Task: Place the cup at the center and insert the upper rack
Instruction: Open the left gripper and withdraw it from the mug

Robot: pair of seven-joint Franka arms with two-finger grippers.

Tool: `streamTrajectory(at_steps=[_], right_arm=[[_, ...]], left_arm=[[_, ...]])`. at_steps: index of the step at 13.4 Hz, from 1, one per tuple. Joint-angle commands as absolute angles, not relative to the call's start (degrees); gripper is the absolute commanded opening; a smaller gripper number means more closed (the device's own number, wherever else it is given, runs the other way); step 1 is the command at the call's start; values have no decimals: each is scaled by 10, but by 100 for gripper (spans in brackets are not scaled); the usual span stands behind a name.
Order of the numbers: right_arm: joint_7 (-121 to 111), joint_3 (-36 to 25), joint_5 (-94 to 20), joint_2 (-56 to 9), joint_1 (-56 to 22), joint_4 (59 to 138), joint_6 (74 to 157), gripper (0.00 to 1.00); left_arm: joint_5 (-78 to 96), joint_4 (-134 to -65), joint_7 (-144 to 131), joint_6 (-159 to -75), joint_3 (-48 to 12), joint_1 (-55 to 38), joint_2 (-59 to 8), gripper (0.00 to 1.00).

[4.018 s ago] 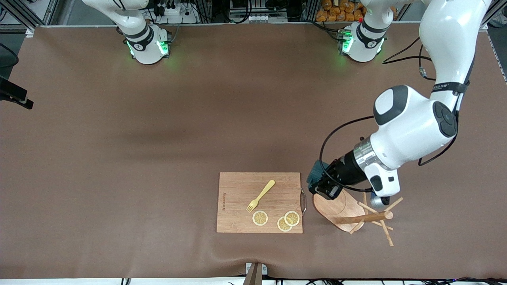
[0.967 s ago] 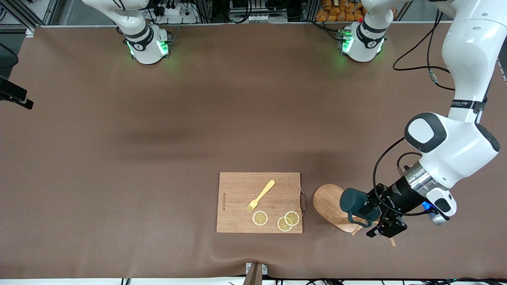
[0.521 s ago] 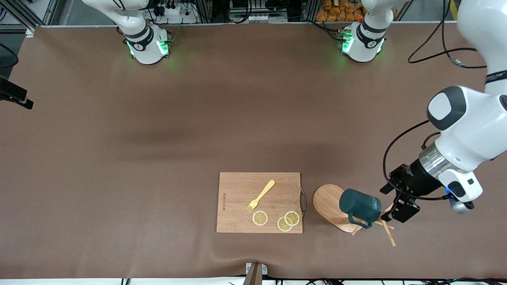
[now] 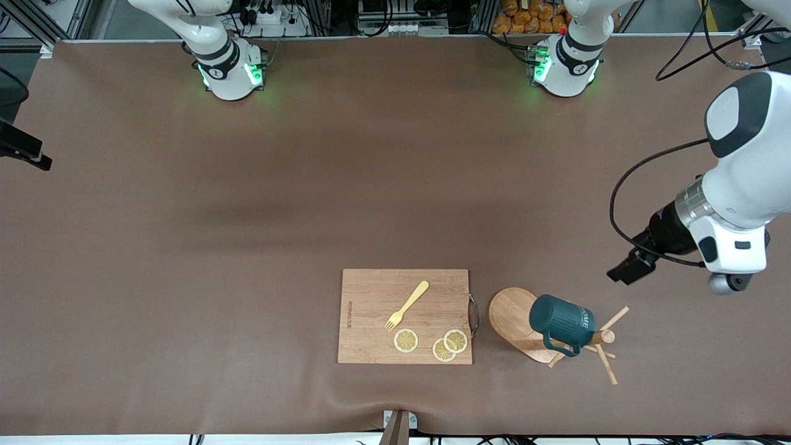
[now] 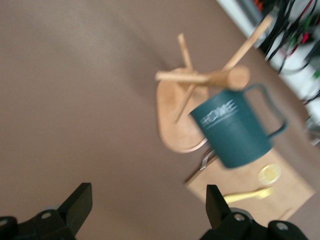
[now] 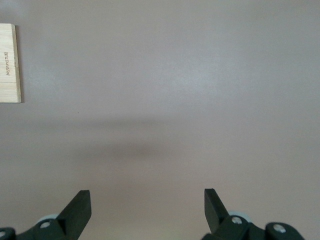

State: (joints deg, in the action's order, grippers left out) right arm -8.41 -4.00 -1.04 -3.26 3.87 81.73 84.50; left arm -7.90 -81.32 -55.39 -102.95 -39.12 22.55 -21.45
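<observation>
The dark teal cup (image 4: 561,321) hangs tilted on the wooden mug tree, over its oval base (image 4: 510,313) and against its post (image 4: 602,337). I cannot tell which peg carries it. In the left wrist view the cup (image 5: 235,131) shows its white lettering, below the post (image 5: 227,78) and in front of the base (image 5: 172,117). My left gripper (image 4: 630,270) is open and empty, in the air over bare table toward the left arm's end, apart from the cup; it also shows in its own wrist view (image 5: 147,210). My right gripper (image 6: 147,210) is open and empty over bare table, partly in the front view at its left edge.
A rectangular wooden cutting board (image 4: 371,315) lies beside the mug tree, with a yellow fork (image 4: 406,305) and three lemon slices (image 4: 406,340) on it. Its metal handle (image 4: 474,314) faces the tree's base. A corner of the board (image 6: 10,62) shows in the right wrist view.
My left gripper has let go of the cup, opened, and drawn back and up toward the left arm's end. The cup stays hung on the mug tree. The right arm waits.
</observation>
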Motion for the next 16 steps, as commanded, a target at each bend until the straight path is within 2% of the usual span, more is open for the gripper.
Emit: streamTrajectory(at_steps=[1, 4, 7, 12, 16], right_arm=[[-91, -35, -14, -34, 47, 809, 838, 100], [-91, -35, -14, -34, 47, 809, 838, 100], [-91, -35, -13, -34, 47, 809, 838, 100], [-91, -35, -14, -34, 47, 809, 838, 100], [-91, -35, -13, -34, 47, 809, 838, 100]], left_arm=[[-80, -831, -454, -984, -368, 226, -175, 100], [-66, -831, -345, -929, -293, 171, -142, 100], [-25, -837, -276, -883, -168, 61, -103, 100], [13, -885, -155, -854, -16, -59, -23, 100], [10, -883, -70, -818, 4, -88, -2, 100]])
